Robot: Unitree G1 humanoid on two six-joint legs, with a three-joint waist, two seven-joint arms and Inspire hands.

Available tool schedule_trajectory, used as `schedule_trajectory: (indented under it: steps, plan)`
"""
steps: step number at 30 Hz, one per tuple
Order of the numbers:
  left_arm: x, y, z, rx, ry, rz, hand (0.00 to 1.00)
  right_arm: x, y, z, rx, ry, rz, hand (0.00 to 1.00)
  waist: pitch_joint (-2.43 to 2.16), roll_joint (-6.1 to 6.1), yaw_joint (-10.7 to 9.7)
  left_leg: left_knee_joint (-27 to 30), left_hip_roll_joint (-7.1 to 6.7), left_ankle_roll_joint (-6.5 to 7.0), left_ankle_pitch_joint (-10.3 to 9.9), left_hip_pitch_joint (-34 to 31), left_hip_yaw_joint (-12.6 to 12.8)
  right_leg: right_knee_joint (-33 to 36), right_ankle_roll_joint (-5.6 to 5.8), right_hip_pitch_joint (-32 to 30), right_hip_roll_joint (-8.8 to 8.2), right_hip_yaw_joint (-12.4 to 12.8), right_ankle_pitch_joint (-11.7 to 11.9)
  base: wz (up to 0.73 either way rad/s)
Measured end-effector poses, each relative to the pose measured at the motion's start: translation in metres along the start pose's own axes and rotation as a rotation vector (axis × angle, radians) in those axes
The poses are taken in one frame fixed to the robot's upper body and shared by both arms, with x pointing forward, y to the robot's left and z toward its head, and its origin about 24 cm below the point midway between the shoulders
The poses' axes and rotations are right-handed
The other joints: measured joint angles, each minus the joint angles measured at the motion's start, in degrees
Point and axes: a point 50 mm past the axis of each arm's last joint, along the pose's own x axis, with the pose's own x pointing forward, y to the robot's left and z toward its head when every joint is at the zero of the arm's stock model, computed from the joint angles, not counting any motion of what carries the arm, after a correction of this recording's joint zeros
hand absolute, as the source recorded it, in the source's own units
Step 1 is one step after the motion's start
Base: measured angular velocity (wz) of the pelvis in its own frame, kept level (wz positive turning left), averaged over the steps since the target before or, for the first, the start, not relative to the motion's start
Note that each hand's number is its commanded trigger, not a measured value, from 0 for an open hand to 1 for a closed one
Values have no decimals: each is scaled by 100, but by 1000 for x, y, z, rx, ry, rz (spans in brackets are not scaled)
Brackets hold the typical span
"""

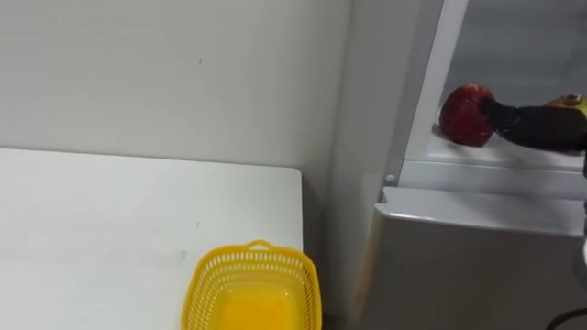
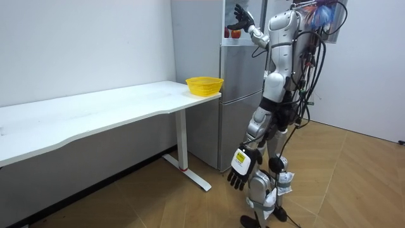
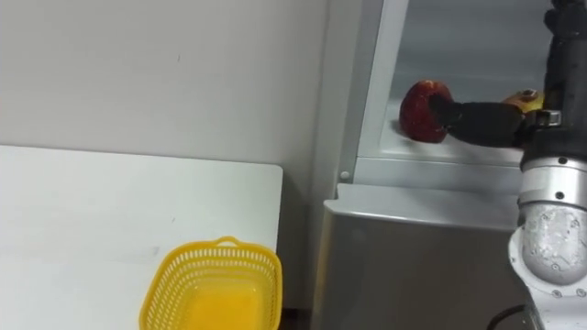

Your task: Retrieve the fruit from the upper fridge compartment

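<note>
We find the robot standing upright on the wood floor at the fridge (image 2: 235, 95), right of centre in the room view, facing its open upper compartment. One arm is raised to head height.

Right hand (image 1: 539, 126): reached into the upper compartment, at the upper right of the left eye view. Its fingers are dark, straight and spread, not curled. One dark fingertip (image 1: 488, 108) lies against the right side of the apple (image 1: 464, 115). We see nothing wrapped round the fruit. In the room view the same hand is fanned open in front of the shelf.

Apple: red, sitting on the white shelf (image 1: 477, 158) of the upper compartment, near its left edge. It is on the shelf, not lifted.

A yellow fruit (image 1: 572, 102) sits further right on the same shelf, partly hidden behind the hand. We cannot tell what kind it is.

Left hand (image 2: 240, 167): hanging low beside the robot's leg, at lower centre of the room view, fingers loose and pointing down, holding nothing.

A basket (image 1: 253, 286), yellow plastic mesh, sits at the lower centre of the left eye view, on the table (image 1: 110, 220) close to the corner nearest the fridge. We see nothing in it. The table is white and runs along the wall toward the left of the frame.
</note>
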Motion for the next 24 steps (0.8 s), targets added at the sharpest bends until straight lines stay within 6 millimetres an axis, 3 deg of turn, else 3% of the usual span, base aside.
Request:
schedule_trajectory:
  steps: [2,10,24]
  plan:
    - [0,1,-1,-1,4,0,0,0,1,0,-1,0,10,0,13,-30,10,3,-14,11,8,-13,-8,-1,0,-7,-14,1,0,0]
    - [0,7,-3,-10,10,-8,0,0,1,-6,-10,25,24,0,-24,-86,28,3,-28,22,14,-20,-34,-9,10,0,-33,-19,-1,1]
    - [0,6,-1,29,8,-38,0,-2,12,-26,-54,106,182,0,-9,-50,134,60,-24,19,16,-68,-119,6,9,-6,-40,-56,-1,1]
